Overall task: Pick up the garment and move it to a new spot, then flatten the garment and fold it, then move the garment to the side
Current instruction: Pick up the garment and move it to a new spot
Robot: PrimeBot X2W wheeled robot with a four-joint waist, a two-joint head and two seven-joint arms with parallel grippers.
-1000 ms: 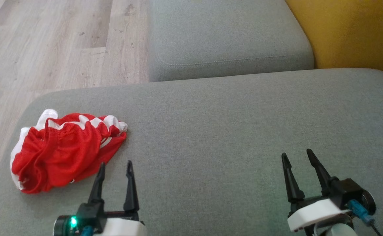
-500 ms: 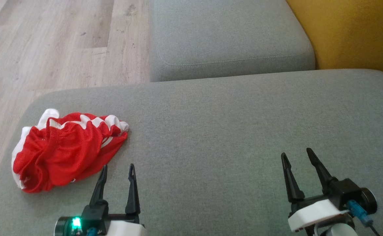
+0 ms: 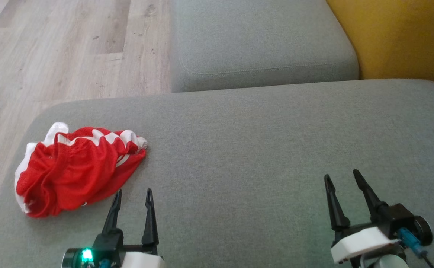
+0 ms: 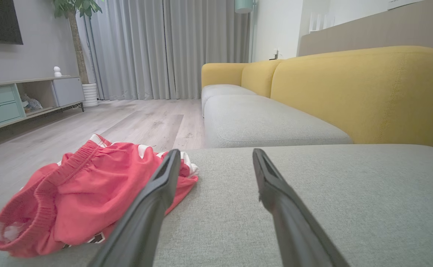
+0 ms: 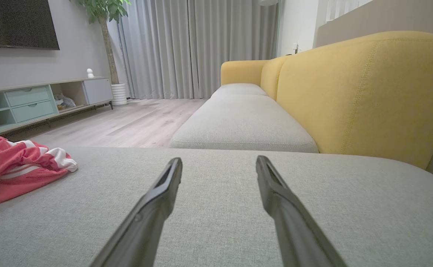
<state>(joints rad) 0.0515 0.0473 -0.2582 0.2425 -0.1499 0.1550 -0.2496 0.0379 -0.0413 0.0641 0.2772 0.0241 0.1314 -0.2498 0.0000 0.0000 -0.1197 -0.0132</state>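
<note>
Not yet started: garment (image 3: 79, 169) crumpled at centre left of the head view on the cushion (image 3: 257, 149), left gripper (image 3: 133, 191) and right gripper (image 3: 341, 174) wide open and empty, leaving pickup, flattening, folding and moving aside.

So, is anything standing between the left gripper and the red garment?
Nothing visible does. Bare grey cushion is all that lies between the open left gripper and the crumpled garment, which is just ahead and to its left.

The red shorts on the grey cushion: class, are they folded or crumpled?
Crumpled. The shorts lie in a bunched, creased heap on the cushion, with no flat layers or straight edges.
</note>
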